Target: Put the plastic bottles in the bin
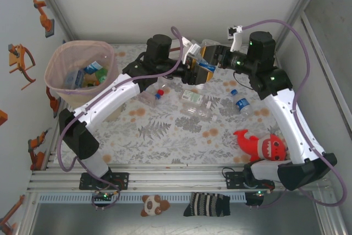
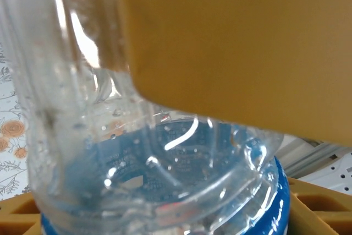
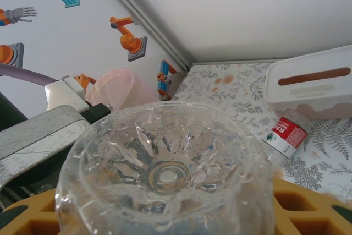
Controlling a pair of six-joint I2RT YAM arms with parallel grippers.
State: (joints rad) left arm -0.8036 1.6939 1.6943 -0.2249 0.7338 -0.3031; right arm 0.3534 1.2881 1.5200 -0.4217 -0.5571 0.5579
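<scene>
Centrally, above the floral-print desk [image 1: 165, 136], both arms meet on one clear ribbed plastic bottle with a blue label [image 3: 165, 174].
- Right claw [image 1: 211, 59], with moulded yellow pads, is clamped on the bottle's body. The dimpled, droplet-flecked base faces the right wrist camera.
- Left claw [image 1: 193, 67] brackets the same bottle at the blue label. I cannot tell whether its pads press or merely flank.
- The held bottle hangs aloft over the far middle of the desk, well apart from the bin.

Tall translucent pinkish-beige bin [image 1: 56, 85], round rim, soft-looking wall, stands at the far left corner. Several bottles lie inside, with blue and green labels showing.

Loose on the desk:
- a flattened clear bottle with a red cap [image 1: 154, 95]
- a crushed clear bottle [image 1: 196, 97]
- a small blue-labelled bottle [image 1: 240, 103]
- a red plush shark [image 1: 259, 144], near right
- a white rectangular slotted box [image 3: 308, 86], with a red-labelled bottle [image 3: 286, 136] just beside it
</scene>
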